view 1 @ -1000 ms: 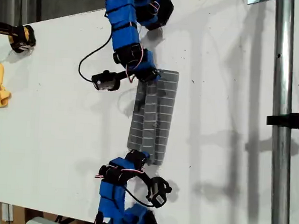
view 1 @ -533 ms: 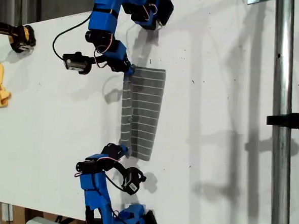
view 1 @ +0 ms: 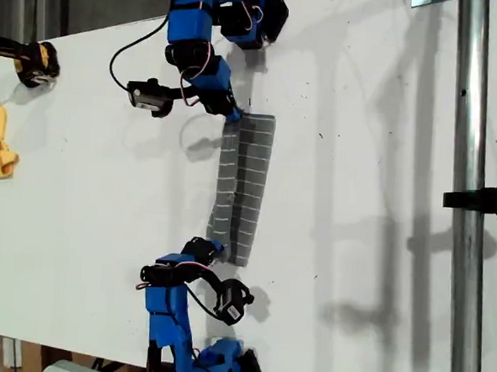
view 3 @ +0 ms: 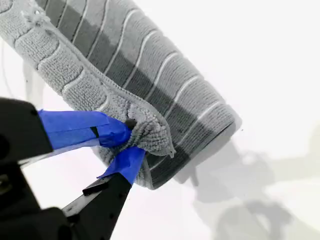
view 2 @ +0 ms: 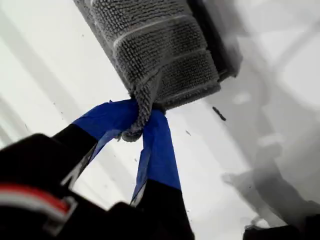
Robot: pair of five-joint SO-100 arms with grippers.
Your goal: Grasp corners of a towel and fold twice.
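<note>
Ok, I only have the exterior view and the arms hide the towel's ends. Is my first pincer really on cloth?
Observer: Yes. The first wrist view shows your first pincer shut on a bunched corner of the towel, with cloth squeezed between both blue-taped fingers.
Operator: And the second?
Observer: Your second pincer is shut on a corner too. Its tip pokes out past the fingers.
Operator: Does it hold both layers?
Observer: I cannot tell for sure. The second wrist view shows the pinched edge lying over another striped layer that seems to be outside the jaws.
</note>
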